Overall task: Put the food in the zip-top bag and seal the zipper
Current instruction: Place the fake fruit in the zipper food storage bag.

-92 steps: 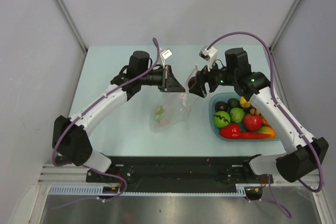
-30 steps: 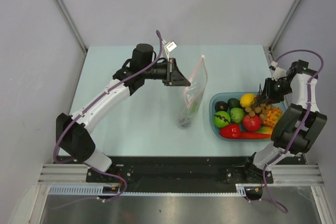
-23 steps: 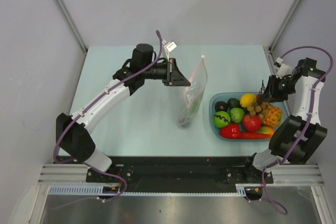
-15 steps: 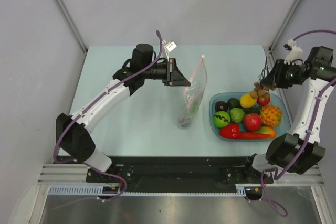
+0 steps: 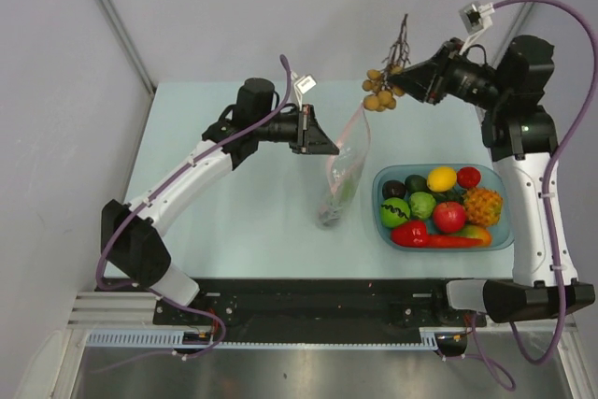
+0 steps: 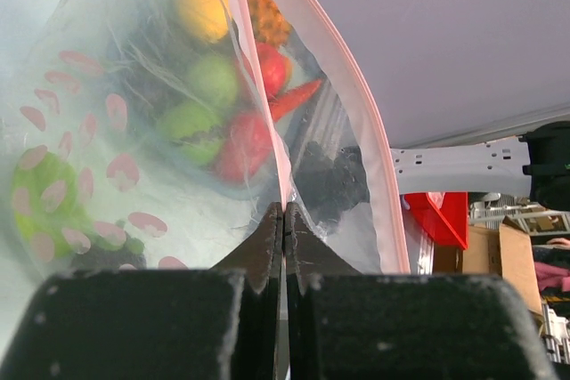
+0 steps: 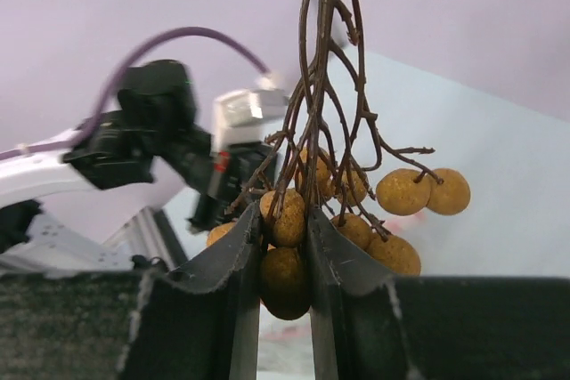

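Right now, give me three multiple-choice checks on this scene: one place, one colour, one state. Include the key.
1. Where is the brown grape cluster relative to the zip-top bag?
A) inside it
B) lying under it
C) in the air near its top

2. What colour is the tray?
A) light blue
B) red
C) black

3. What is the left gripper doing?
A) open, off the bag
B) shut on the bag's edge
C) shut on the tray's rim

Key:
1 C: the right gripper holds it aloft beside the bag's top.
2 A: the rim shows light blue.
3 B: the wrist view shows the fingers closed on the bag's film.
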Controlling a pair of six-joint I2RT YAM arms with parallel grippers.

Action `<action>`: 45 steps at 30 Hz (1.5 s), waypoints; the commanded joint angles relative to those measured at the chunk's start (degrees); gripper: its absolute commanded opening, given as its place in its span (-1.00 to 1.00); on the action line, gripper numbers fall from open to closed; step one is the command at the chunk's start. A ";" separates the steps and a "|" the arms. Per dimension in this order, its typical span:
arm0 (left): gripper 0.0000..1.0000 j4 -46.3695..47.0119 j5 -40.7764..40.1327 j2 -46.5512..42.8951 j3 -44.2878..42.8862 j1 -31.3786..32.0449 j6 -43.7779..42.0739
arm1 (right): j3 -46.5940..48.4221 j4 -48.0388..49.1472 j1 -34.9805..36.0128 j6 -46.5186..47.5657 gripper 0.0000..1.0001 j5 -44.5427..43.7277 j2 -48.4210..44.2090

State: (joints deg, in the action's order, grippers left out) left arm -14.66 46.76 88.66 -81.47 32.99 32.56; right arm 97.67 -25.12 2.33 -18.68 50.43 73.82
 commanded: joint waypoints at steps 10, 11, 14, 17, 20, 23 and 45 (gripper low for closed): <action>-0.99 2.35 3.60 -1.56 -1.68 -0.56 0.75 | -12.93 11.61 11.21 -3.07 -1.00 2.48 0.27; -1.00 2.61 3.69 -1.65 -1.59 -0.74 0.93 | -13.38 9.15 11.12 -0.68 -1.00 2.04 -0.51; -0.99 2.53 3.69 -2.18 -1.58 -0.91 1.02 | -15.84 1.41 10.51 6.53 -1.00 1.25 -2.36; -0.99 2.18 3.77 -2.44 -1.67 -1.00 0.84 | -16.81 -4.39 10.42 14.70 -1.00 -0.77 -5.08; -0.99 2.17 3.60 -2.01 -1.85 -1.18 1.19 | -16.19 -10.46 10.50 21.72 -1.00 -2.00 -6.23; -0.99 2.17 3.34 -1.65 -2.11 -1.26 1.46 | -15.14 -15.91 11.47 28.92 -1.00 -4.90 -7.46; -0.99 3.84 -0.18 -0.16 -1.15 -2.58 8.30 | -13.73 -30.16 32.48 52.86 -1.00 -28.11 -11.77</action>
State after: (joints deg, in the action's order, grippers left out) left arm -13.93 47.79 88.79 -82.72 31.40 37.56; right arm 83.59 -53.54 33.74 30.63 25.45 63.48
